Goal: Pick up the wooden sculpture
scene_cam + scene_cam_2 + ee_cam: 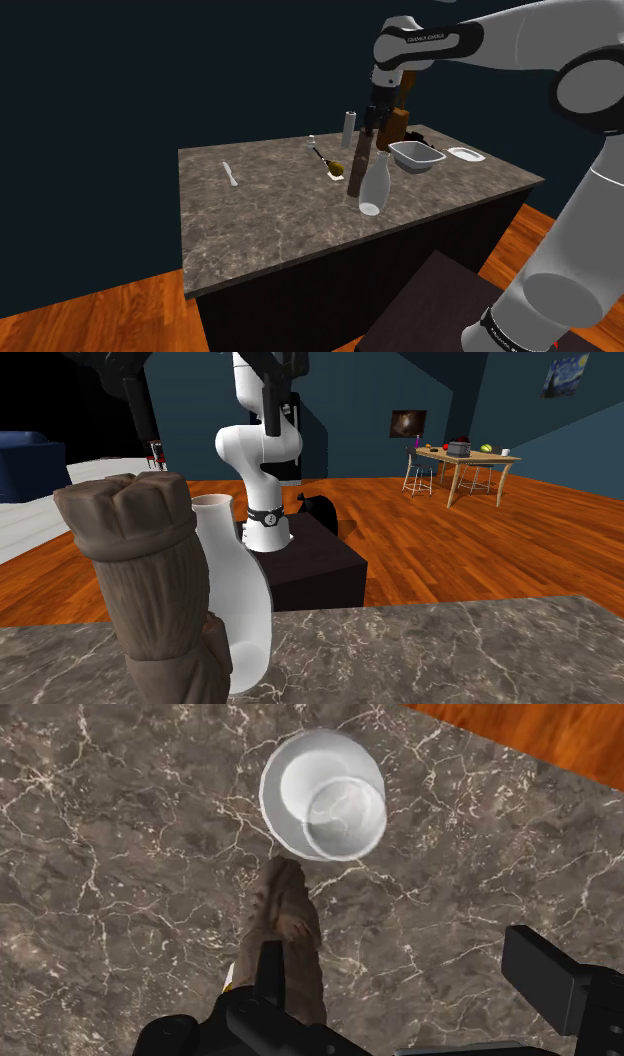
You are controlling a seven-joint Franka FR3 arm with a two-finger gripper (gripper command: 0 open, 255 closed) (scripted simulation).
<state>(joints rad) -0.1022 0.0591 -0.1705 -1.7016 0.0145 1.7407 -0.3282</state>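
Note:
The wooden sculpture (359, 166), a tall brown carved column, stands upright on the dark marble counter (260, 220). A white vase (373, 183) stands close beside it, toward the counter's near edge. My gripper (377, 124) hangs open just above the sculpture's top. In the wrist view the sculpture (290, 929) lies under one finger (268, 979), off to the side of the gripper (400, 964), and the vase (325, 794) lies just beyond it. Up close in the second exterior view, the sculpture (150, 582) and vase (240, 602) sit below the spread gripper (205, 412).
Behind the sculpture are a brown bottle (400, 120), a white tray (417, 154), a small white dish (466, 154) and a grey cylinder (349, 127). A brush (330, 163) and a white utensil (231, 174) lie toward the shoulder view's left. The black stand (310, 562) sits on wooden floor.

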